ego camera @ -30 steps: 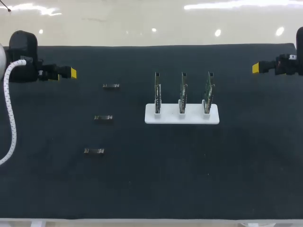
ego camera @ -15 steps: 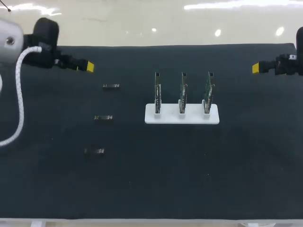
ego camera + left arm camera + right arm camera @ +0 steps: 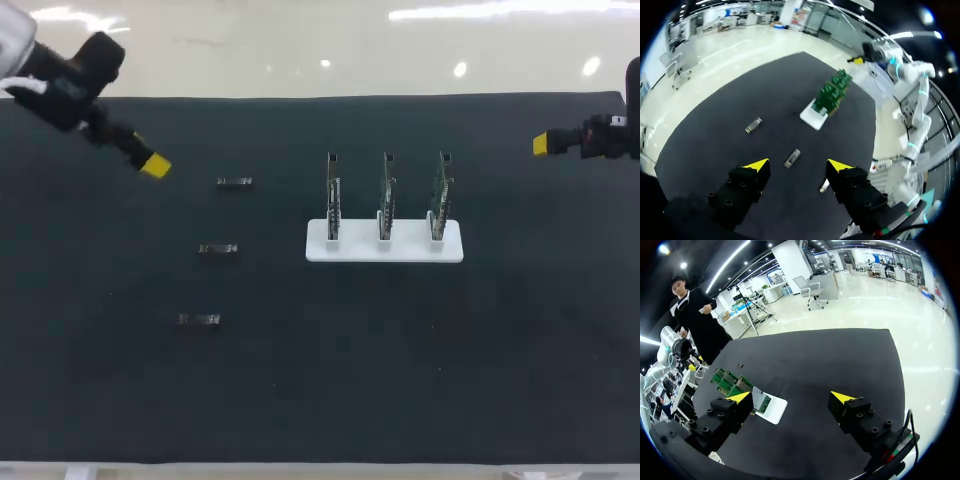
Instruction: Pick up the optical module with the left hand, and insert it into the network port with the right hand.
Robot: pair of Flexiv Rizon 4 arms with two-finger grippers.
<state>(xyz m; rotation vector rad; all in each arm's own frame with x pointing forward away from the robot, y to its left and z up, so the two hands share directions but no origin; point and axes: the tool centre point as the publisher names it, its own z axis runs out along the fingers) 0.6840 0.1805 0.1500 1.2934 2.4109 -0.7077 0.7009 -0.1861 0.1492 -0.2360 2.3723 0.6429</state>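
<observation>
white stand (image 3: 350, 246), green boards (image 3: 386, 192) (black table (image 3: 400, 350)), yellow fingertips (image 3: 756, 164)

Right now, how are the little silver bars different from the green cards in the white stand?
The optical modules lie flat on the table; the green boards stand upright. The modules are loose and spread apart in a slanting column; the boards sit close together, side by side, slotted in the white stand. The modules look grey and metallic; the boards look green. What they share: there are three of each, and neither is being held.
</observation>
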